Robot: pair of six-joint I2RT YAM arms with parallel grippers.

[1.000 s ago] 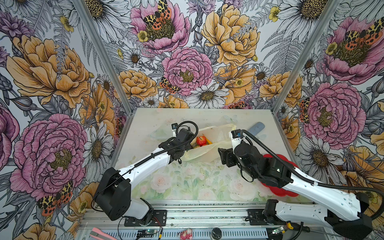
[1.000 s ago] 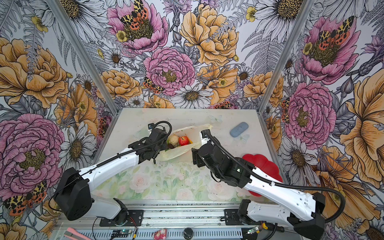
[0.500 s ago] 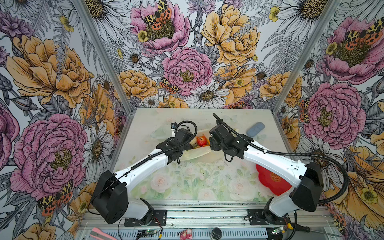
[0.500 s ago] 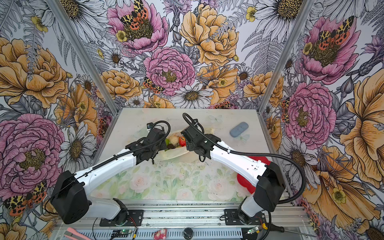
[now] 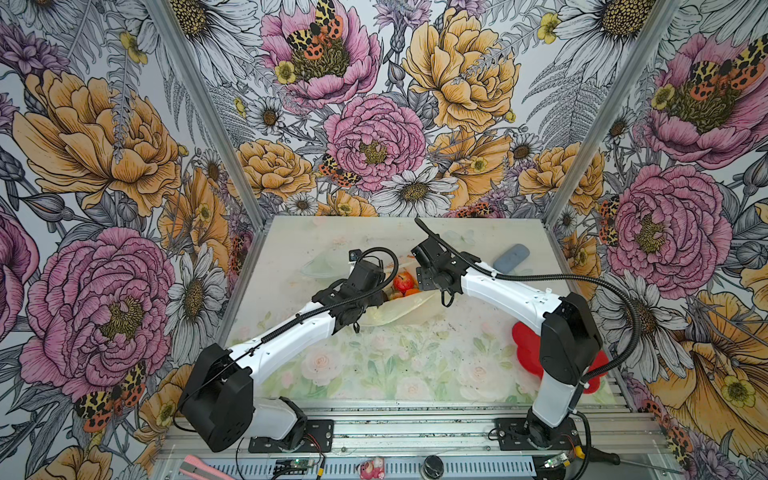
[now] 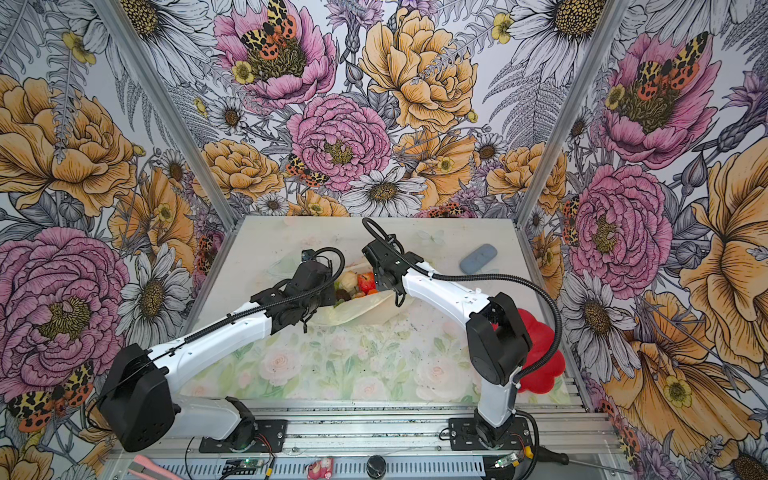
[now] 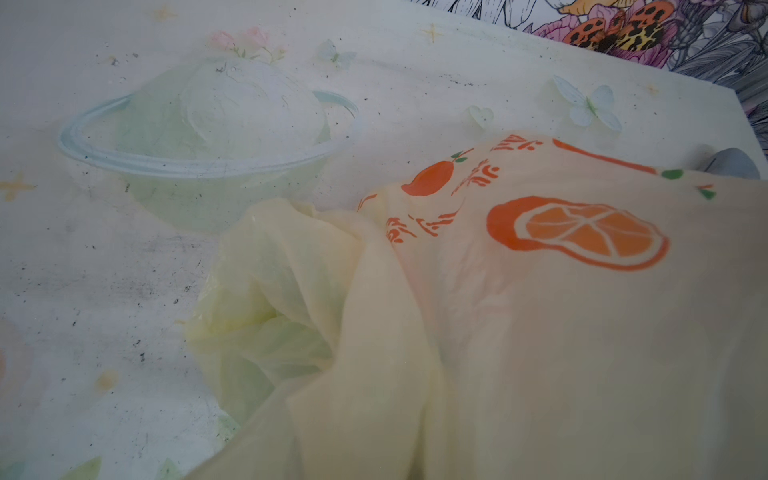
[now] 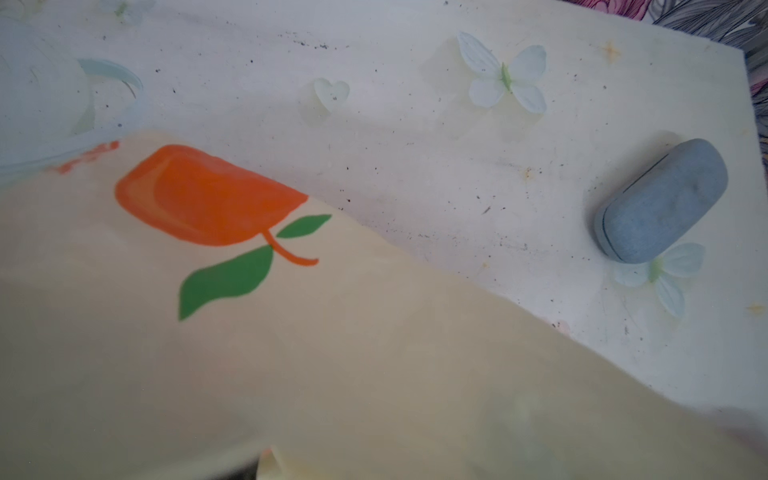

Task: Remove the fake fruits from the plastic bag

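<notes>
bag (image 5: pixel 401 312): mid-counter (image 5: pixel 374 374), mouth up between my 2 grippers, body trailing near and right.
fruits (image 6: pixel 358 286): those I see sit in the bag's mouth: a red one (image 5: pixel 403 282), a pale one (image 6: pixel 348 280), a dark one (image 6: pixel 341 295), a bit of orange. None lies out on the counter.
left gripper (image 5: pixel 376 286): pressed together. From the film drawn up against my left wrist camera, I judge it pinches the bag's rim.
right gripper (image 6: pixel 380 280): spread wide at the mouth, over the fruits. I see nothing held.
handling: the bag looks thin, limp and slippery, so hold its rim only. The fruits look light, hard and smooth, apt to roll. Take the red one, on top, across its middle.
hidden: my fingertips, under the wrists from above and behind film in both wrist views. The lower fruits cannot be counted. The plate (image 5: pixel 525 345) is half behind my right arm.
</notes>
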